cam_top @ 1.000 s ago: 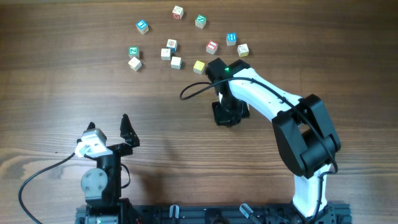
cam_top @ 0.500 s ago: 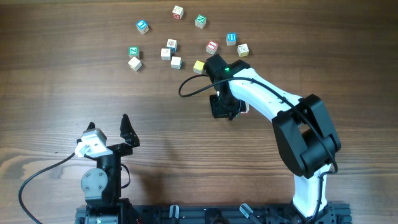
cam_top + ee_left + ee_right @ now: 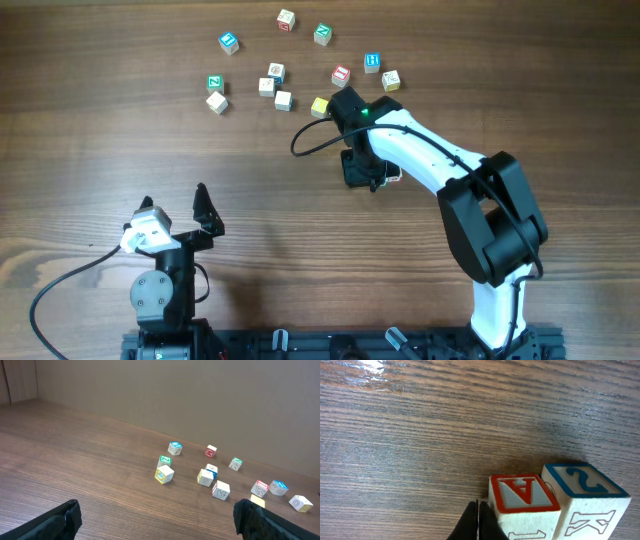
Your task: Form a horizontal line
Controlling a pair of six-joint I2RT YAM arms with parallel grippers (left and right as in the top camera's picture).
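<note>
L gripper (image 3: 175,203): jaws wide open, empty, parked at near edge of table (image 3: 100,150), well apart from all cubes. No threat while idle. If it reaches in w/ R arm (image 3: 420,145) working same patch, arms could clash.

Far-centre: line (image 3: 283,99) not formed yet. Ragged string only, w/ pale cube (image 3: 216,101) at L end, yellow cube (image 3: 320,107) at R end, others between at differing depths, gaps uneven. More cubes loose around it.

R gripper (image 3: 477,519): jaws closed on nothing, tip low to the wood, just beside L face of red cube (image 3: 522,497); contact can't tell. Blue cube (image 3: 582,485) just R of red. They look near-touching in wrist view; in overhead the gripper mostly hides them.

Risks, my read:
- Narrow closed tip used as pusher: off-centre shove, red cube spins or slips past tip.
- Shove to R drives red into blue, both end up farther from line.
- R arm's wrist sits just beside yellow cube; a sweep L may knock it, losing the end anchor.
- Cubes tiny, prob. light: a fast move overshoots.
</note>
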